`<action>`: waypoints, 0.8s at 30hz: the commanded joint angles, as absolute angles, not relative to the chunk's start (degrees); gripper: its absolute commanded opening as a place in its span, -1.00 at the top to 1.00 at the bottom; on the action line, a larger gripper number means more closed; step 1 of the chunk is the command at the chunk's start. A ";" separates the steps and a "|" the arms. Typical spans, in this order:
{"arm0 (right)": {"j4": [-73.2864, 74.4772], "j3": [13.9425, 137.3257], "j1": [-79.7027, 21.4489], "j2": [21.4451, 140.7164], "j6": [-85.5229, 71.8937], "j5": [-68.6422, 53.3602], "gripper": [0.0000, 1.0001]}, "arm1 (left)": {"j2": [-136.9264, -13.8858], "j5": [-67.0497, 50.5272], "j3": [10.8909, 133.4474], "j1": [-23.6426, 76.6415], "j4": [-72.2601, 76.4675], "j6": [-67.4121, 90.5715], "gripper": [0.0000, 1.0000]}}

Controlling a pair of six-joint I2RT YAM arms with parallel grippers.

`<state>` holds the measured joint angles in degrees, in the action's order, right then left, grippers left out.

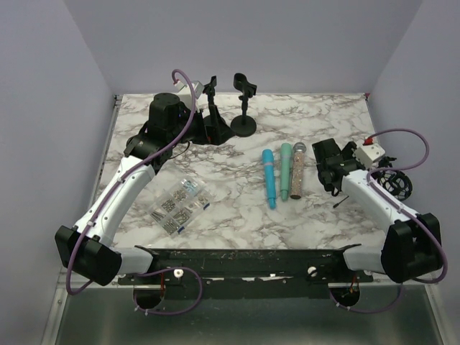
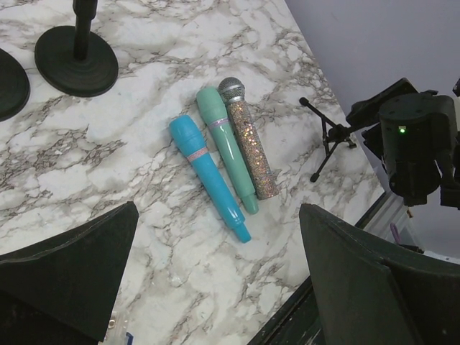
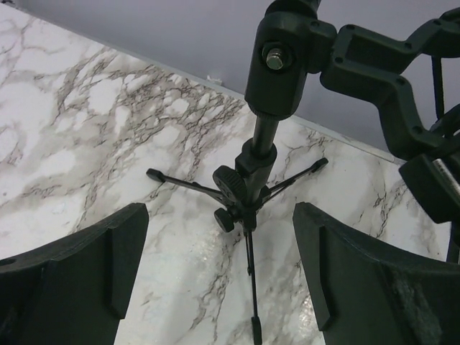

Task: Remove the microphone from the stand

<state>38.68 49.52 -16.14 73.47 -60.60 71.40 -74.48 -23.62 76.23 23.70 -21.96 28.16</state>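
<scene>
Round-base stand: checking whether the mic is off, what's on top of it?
The round-base stand carries only its empty clip, nothing held in it. Nothing covers the clip in the top view.

White arm links (image 1: 122,190), black joints (image 1: 86,255), purple cables (image 1: 406,131)

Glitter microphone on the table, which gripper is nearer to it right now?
Right. The right gripper sits just beside the glitter microphone, on its right, not touching. The left gripper is well off to its left, near the stands.
</scene>
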 commanded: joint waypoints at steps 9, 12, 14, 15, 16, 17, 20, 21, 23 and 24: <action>33.16 49.49 -11.24 82.70 -67.14 79.44 -0.88 | -74.06 -25.84 76.33 23.64 -20.49 28.92 -0.97; 30.35 49.58 -10.18 84.54 -65.17 80.04 -0.85 | -74.48 -25.84 76.41 23.64 -20.56 28.92 -0.97; 28.62 49.37 -9.60 85.35 -64.21 80.44 -0.75 | -74.77 -25.85 76.44 23.64 -20.63 28.93 -0.97; 26.92 49.10 -9.29 85.66 -62.86 80.40 -0.69 | -74.88 -25.87 76.51 23.64 -20.72 28.92 -0.97; 24.96 48.80 -9.02 85.73 -60.95 80.07 -0.60 | -74.95 -25.84 76.49 23.64 -20.70 28.83 -0.97; 21.69 48.35 -8.75 85.71 -57.78 79.46 -0.49 | -74.96 -25.84 76.45 23.64 -20.68 28.83 -0.97; 8.92 45.16 -8.23 83.99 -46.27 76.79 -0.23 | -75.15 -25.84 76.51 23.63 -20.70 28.74 -0.97; 4.45 43.73 -7.98 83.06 -42.41 75.23 -0.11 | -75.19 -25.73 76.46 23.64 -20.68 28.74 -0.97; -4.21 40.46 -7.74 81.10 -35.85 73.02 0.15 | -75.23 -25.72 76.46 23.56 -20.69 28.74 -0.97; -6.60 39.70 -7.65 80.14 -33.85 72.64 0.22 | -75.32 -25.66 76.44 23.60 -20.66 28.74 -0.97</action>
